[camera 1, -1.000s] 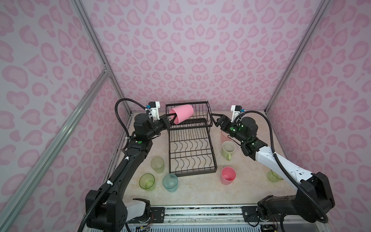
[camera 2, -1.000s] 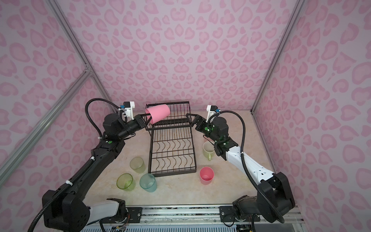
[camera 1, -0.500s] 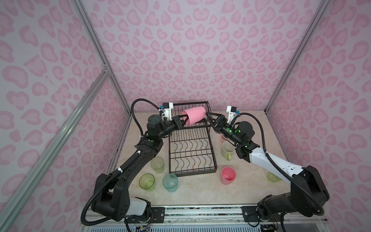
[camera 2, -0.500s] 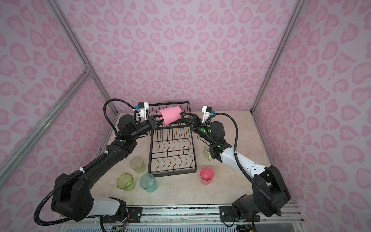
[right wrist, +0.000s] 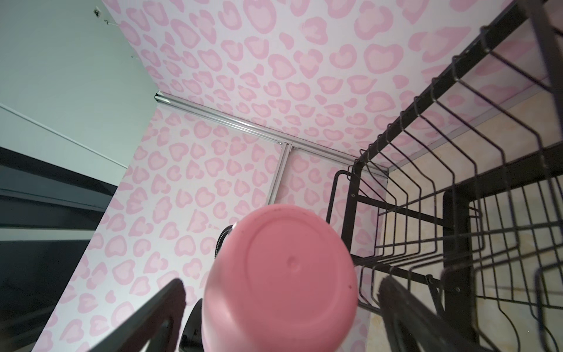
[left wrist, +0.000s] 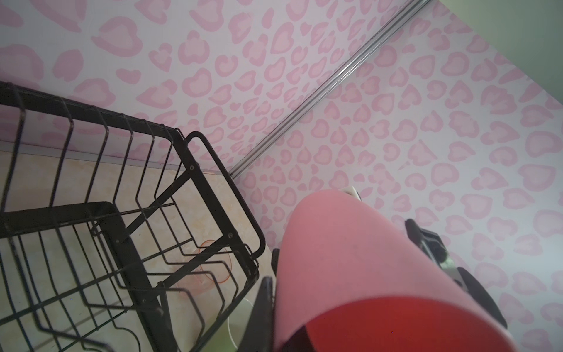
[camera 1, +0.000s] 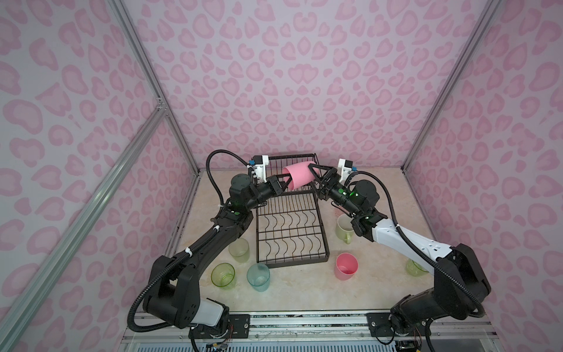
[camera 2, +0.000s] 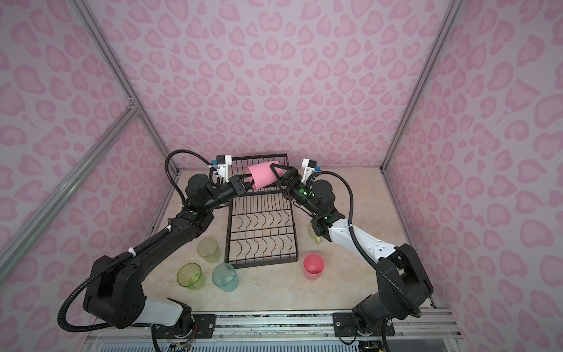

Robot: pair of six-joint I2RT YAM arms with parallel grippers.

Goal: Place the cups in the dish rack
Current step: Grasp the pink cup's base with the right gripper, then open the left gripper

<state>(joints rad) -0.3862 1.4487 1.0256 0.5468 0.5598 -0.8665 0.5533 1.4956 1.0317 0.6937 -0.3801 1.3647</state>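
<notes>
An opaque pink cup (camera 1: 300, 175) (camera 2: 264, 174) hangs on its side in the air at the front edge of the dish rack's (camera 1: 289, 231) (camera 2: 262, 234) raised basket. My left gripper (camera 1: 285, 186) (left wrist: 281, 323) is shut on its rim, one finger inside and one outside. Coming from the other side, my right gripper (camera 1: 313, 175) (right wrist: 281, 304) stands open with a finger on each side of the cup's base (right wrist: 283, 283), not touching it. No cup sits in either tier of the rack.
On the table stand a grey-olive cup (camera 1: 239, 250), a yellow-green cup (camera 1: 224, 275) and a teal cup (camera 1: 258, 276) left of the rack. On the right stand a green mug (camera 1: 344, 227), a pink cup (camera 1: 346, 266) and a yellow-green cup (camera 1: 414, 268). A pink-orange cup (left wrist: 213, 265) shows through the rack.
My left gripper has carried the pink cup rightward along the basket's front. The right gripper has come in from the right, still open, and now straddles the cup's base.
</notes>
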